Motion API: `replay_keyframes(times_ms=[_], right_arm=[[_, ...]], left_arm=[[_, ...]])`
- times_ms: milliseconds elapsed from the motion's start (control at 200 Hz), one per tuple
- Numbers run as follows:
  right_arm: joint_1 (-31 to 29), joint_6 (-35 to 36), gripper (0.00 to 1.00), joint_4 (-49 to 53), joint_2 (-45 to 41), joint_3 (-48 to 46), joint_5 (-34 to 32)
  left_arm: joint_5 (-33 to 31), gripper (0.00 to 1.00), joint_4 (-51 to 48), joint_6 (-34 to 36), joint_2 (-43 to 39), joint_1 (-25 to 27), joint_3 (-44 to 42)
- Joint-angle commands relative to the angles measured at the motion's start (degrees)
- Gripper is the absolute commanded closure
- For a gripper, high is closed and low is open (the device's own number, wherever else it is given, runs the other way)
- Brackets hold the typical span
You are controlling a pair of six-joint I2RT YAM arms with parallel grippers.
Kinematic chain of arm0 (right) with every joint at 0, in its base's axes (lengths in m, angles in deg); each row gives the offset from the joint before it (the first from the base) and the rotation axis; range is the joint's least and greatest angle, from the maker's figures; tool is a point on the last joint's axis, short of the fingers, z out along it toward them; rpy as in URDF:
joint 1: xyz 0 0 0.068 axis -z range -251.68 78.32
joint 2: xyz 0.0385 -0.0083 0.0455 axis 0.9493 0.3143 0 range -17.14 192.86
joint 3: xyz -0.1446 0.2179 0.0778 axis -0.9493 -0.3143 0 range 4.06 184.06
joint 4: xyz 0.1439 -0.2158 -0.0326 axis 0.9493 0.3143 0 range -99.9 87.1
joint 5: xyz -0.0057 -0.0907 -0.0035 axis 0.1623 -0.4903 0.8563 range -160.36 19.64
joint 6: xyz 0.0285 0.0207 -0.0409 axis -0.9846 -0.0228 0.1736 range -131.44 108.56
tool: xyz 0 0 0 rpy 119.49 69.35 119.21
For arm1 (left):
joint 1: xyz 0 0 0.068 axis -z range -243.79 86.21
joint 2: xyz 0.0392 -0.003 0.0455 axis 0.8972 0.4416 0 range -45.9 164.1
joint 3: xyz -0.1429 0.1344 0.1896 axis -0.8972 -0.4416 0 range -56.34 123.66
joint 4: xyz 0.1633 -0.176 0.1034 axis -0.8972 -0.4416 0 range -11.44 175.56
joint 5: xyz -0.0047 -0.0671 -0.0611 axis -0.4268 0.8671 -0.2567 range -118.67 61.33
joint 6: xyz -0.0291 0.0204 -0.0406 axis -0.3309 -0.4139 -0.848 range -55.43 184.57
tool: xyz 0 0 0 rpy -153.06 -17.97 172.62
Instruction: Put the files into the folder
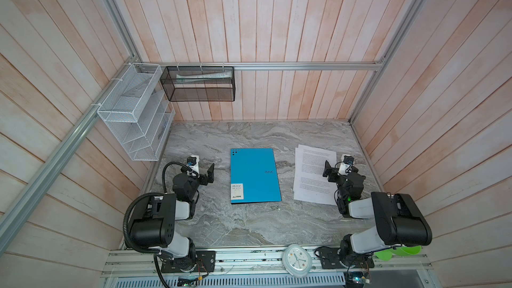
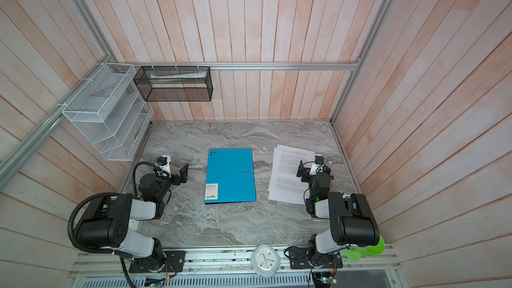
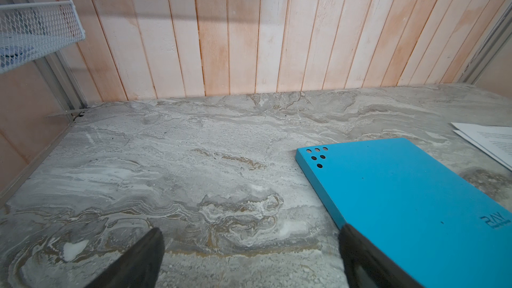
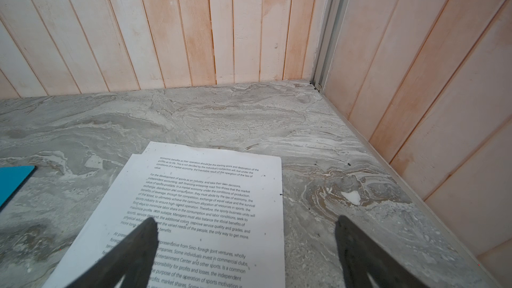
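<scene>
one folder (image 1: 253, 175) was counted, blue, with six round holes (image 3: 322, 157) in one corner and one white label (image 1: 237, 192). the files (image 1: 313, 173) showed at least two sheets by their offset edges; the full number could not be told. two grippers were counted, the left gripper (image 3: 250, 229) and the right gripper (image 4: 246, 218), each showing two fingers (image 3: 138, 259). two mesh holders hung on the walls: one white rack (image 1: 133, 114) and one black basket (image 1: 198, 84). one clock (image 1: 297, 259) and one green container (image 1: 401, 252), partly hidden, were at the front rail. one table (image 1: 249, 225) was noted.
</scene>
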Motion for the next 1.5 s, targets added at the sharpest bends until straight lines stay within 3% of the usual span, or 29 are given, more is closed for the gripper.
replay_keyframes(times_ms=[0, 360, 450, 515, 600, 730, 825, 880, 910, 956, 991, 1106, 1156, 1221, 1366, 1496], right_arm=[[-0.3, 0.3, 0.02, -0.9, 0.7, 1.1, -0.7], [-0.1, 0.3, 0.02, -0.8, 0.7, 1.1, -0.8], [-0.2, -1.8, 0.02, -1.9, 0.0, 0.6, -4.7], [-0.3, -1.9, 0.02, -1.7, -2.0, 0.9, -6.3], [-1.5, -0.7, 0.02, 9.1, -8.4, 3.3, -8.1], [-3.5, -3.6, 0.02, 21.3, -16.5, 6.7, -12.2], [-5.9, -10.5, 0.02, 32.4, -21.1, 10.8, -15.8], [-6.7, -21.9, 0.02, 43.2, -23.4, 15.3, -18.2], [-6.3, -25.4, 0.02, 49.6, -24.8, 18.2, -15.0], [-4.6, -22.5, 0.02, 57.6, -26.6, 23.0, 0.8], [-4.5, -24.0, 0.02, 62.2, -27.9, 24.7, 5.4], [-4.8, -35.6, 0.02, 54.2, -34.0, 16.8, 15.8], [-5.3, -39.5, 0.02, 54.4, -36.0, 15.1, 18.0], [-6.9, -39.7, 0.02, 60.2, -37.4, 15.9, 18.9], [-12.6, -38.8, 0.02, 71.9, -40.2, 16.5, 18.6], [-18.8, -40.3, 0.02, 77.8, -40.8, 16.1, 19.4]], left_arm=[[-0.5, 0.0, 1.8, 0.2, 0.4, 0.1, 1.0], [-0.6, 0.0, 1.9, 0.2, 0.4, 0.2, 0.8], [-1.8, 0.0, 1.3, 0.1, -0.3, 0.3, 1.2], [-2.5, 0.0, -6.7, 0.1, -2.4, 0.5, 4.6], [-1.4, 0.0, -23.8, 0.6, -5.1, 0.7, 11.7], [-0.9, 0.0, -41.5, 1.1, -7.6, 0.8, 19.3], [-0.4, 0.0, -56.1, 2.4, -10.5, 1.0, 25.5], [1.1, 0.0, -66.4, 3.6, -11.8, 1.4, 30.4], [2.0, 0.0, -72.1, 4.5, -12.3, 1.7, 33.3], [4.3, 0.0, -80.7, 5.6, -12.5, 2.0, 38.0], [6.5, 0.0, -87.4, 6.2, -12.3, 2.1, 41.5], [12.4, 0.0, -101.0, 5.5, -10.8, 3.4, 50.0], [12.7, 0.0, -104.4, 4.2, -9.7, 4.8, 52.2], [11.7, 0.0, -106.7, 1.5, -8.9, 6.9, 53.2], [11.6, 0.0, -103.5, -5.0, -9.1, 10.7, 49.7], [11.6, 0.0, -102.6, -5.1, -9.2, 14.6, 46.3]])
